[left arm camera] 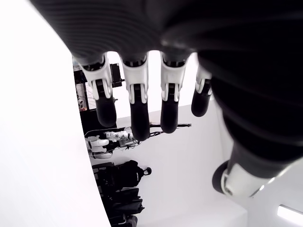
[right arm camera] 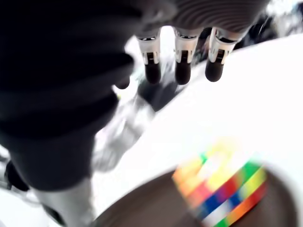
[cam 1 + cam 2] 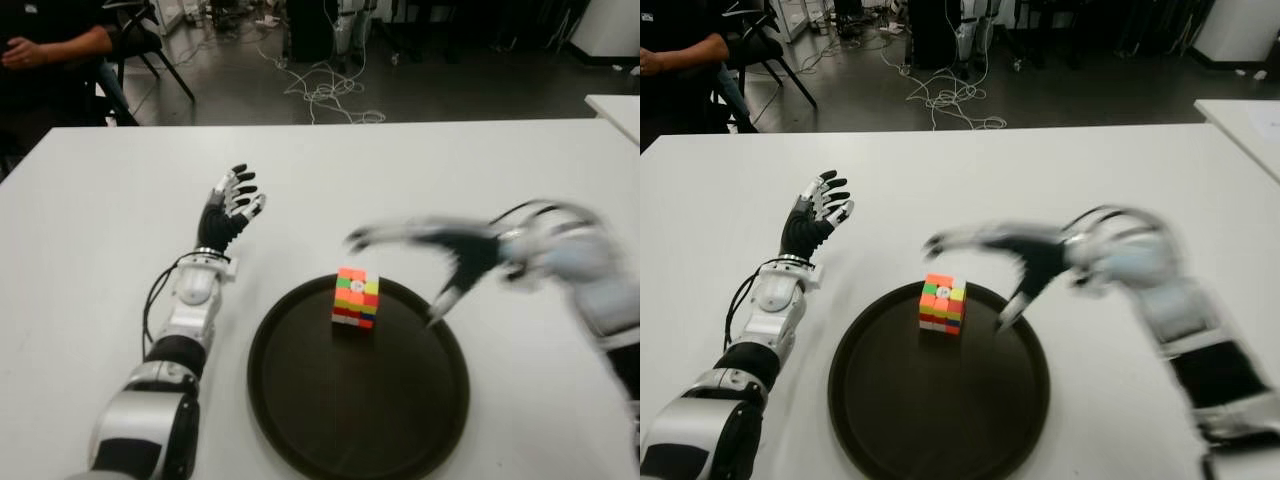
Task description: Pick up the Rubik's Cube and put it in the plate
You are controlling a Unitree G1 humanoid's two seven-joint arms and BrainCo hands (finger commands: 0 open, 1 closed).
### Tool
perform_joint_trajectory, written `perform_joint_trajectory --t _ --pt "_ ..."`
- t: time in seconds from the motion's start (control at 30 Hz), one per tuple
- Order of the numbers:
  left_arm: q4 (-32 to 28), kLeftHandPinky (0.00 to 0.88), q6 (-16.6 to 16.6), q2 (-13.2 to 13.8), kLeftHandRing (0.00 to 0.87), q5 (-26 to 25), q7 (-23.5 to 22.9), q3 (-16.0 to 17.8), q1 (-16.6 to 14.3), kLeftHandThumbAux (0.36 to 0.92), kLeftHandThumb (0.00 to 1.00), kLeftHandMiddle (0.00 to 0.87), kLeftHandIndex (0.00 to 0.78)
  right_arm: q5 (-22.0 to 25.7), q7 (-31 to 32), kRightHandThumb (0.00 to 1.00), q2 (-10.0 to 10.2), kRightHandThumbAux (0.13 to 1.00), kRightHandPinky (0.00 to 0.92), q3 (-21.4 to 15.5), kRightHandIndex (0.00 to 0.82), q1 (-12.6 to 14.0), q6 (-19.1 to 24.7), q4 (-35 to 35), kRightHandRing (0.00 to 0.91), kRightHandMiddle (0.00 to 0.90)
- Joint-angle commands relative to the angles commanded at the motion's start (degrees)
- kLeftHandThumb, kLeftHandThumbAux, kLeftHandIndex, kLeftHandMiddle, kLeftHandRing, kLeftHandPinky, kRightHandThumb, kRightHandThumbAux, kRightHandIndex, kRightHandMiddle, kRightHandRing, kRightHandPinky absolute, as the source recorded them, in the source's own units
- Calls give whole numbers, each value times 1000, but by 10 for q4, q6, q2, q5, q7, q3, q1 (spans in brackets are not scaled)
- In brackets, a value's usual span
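The Rubik's Cube (image 3: 355,297) stands on the far part of the dark round plate (image 3: 330,410), free of any hand; the right wrist view shows it too (image 2: 222,187). My right hand (image 3: 430,262) hovers just right of the cube, over the plate's far right rim, its fingers spread and holding nothing. My left hand (image 3: 230,210) shows over the white table left of the plate, fingers open and empty.
The white table (image 3: 100,220) stretches around the plate. A second white table corner (image 3: 615,105) stands at the far right. A seated person (image 3: 50,50) is beyond the far left edge, with cables (image 3: 325,95) on the floor behind.
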Motion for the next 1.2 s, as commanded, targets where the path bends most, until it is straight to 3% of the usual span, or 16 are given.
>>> perform_joint_trajectory --t 0.03,0.1,0.17,0.23,0.3,0.37,0.4,0.47,0.53,0.67,0.83,1.07,1.2 --pt "1 196 -1 1 206 0 0 0 0 665 225 199 142 -13 -28 0 13 771 29 -7 46 0 -2 15 34 56" --pt "2 199 -3 2 207 3 2 -1 -1 667 223 202 145 -57 -146 0 66 763 28 -30 41 -6 -29 92 33 53" --pt "3 201 -4 3 208 4 2 -2 -1 668 220 204 147 -84 -218 0 93 761 29 -42 38 -11 -43 128 33 51" --pt "3 199 -4 3 208 4 3 -2 -1 667 217 204 147 -100 -256 0 102 766 32 -47 37 -13 -49 139 36 51" --pt "3 204 -4 5 209 4 2 -3 -2 667 216 206 148 -133 -409 0 128 777 44 -67 52 -32 -97 314 62 76" --pt "4 211 -4 5 212 4 1 -3 -2 667 218 209 150 -148 -479 0 137 787 55 -72 69 -42 -122 396 89 103" --pt "4 211 -4 6 212 4 1 -3 -2 667 219 210 150 -150 -485 0 137 788 56 -70 72 -44 -126 401 93 106" --pt "4 207 -2 6 211 4 1 -4 -2 665 216 209 150 -82 -486 0 193 797 90 -97 92 -19 -87 419 119 132" --pt "4 200 -1 6 207 5 1 -5 -1 670 205 206 148 -38 -488 30 228 819 181 -114 146 -16 -43 430 182 194" --pt "4 192 1 5 200 5 0 -6 0 683 186 201 144 -29 -506 76 245 828 241 -119 179 -32 -8 445 227 235" --pt "4 206 4 2 203 -3 -8 -3 -1 689 166 201 143 -56 -559 105 267 825 249 -109 183 -38 40 418 235 243" --pt "7 203 3 -1 198 -7 -14 0 -2 703 177 199 140 -112 -616 112 271 832 220 -82 175 -15 30 387 221 232" --pt "6 207 2 -2 198 -6 -14 -1 -1 704 182 200 142 -132 -633 121 269 834 212 -74 172 -15 19 389 216 229"
